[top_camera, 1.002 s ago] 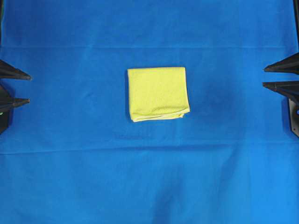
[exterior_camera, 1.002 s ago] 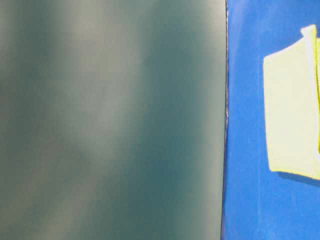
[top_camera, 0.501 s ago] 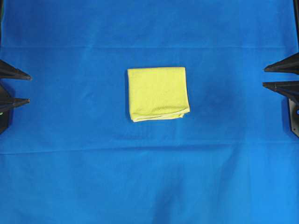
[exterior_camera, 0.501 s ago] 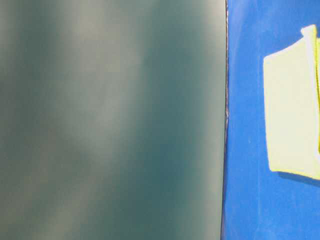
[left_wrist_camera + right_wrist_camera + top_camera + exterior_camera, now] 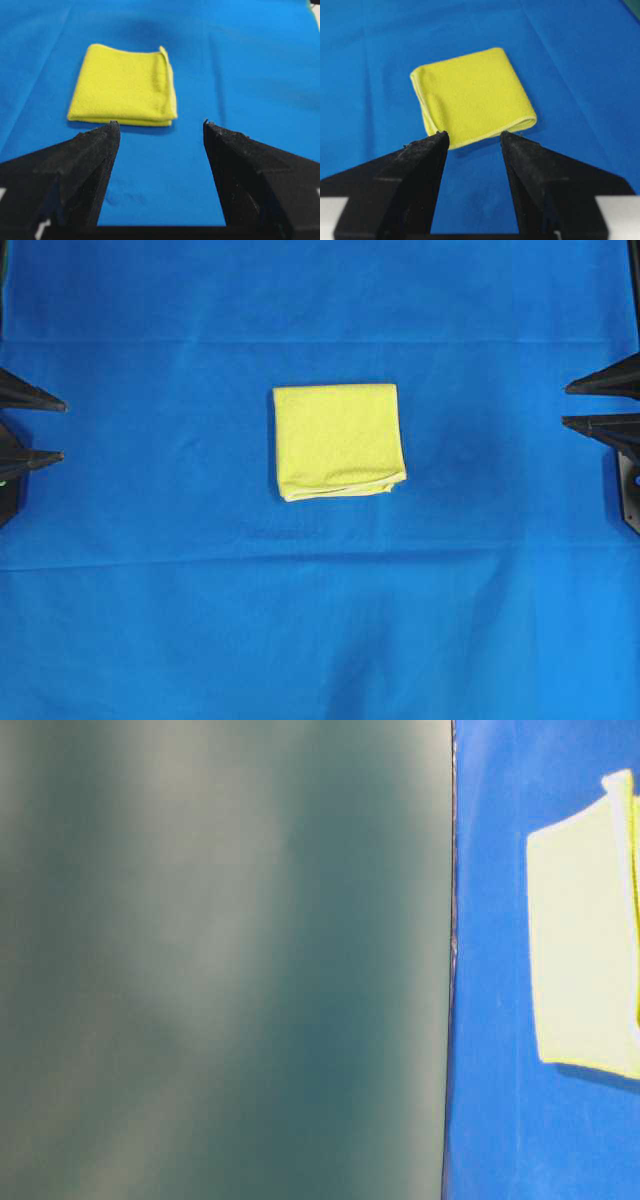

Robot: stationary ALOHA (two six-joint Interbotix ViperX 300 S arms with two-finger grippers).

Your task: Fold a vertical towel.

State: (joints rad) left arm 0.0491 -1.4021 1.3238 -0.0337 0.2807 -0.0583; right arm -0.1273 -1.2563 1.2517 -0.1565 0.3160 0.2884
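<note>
- Right now the towel lies folded into a compact, nearly square pad near the middle of the blue cloth that covers the table.
- It rests flat, with its layered edges showing along the side nearest the bottom of the overhead view, where one corner sticks out a little past the layer above it.
- My left gripper sits at the left edge of the overhead view, its two dark fingers spread wide with only blue cloth between them; it has hold of nothing.
- Through my left wrist camera the left gripper frames bare cloth, and the towel lies beyond the tips, apart from them and a little toward the left finger.
- My right gripper sits at the right edge of the overhead view, likewise spread apart and empty.
- Through my right wrist camera the right gripper points toward the towel, whose rounded folded edge shows just past my fingertips; I am not touching it.
- Both grippers stand well apart from the towel, one on each side of it.
- The table-level view is mostly filled by a blurred grey-green surface; at its right a strip of blue cloth carries a pale slice of the towel, cut off by the picture's edge.
</note>
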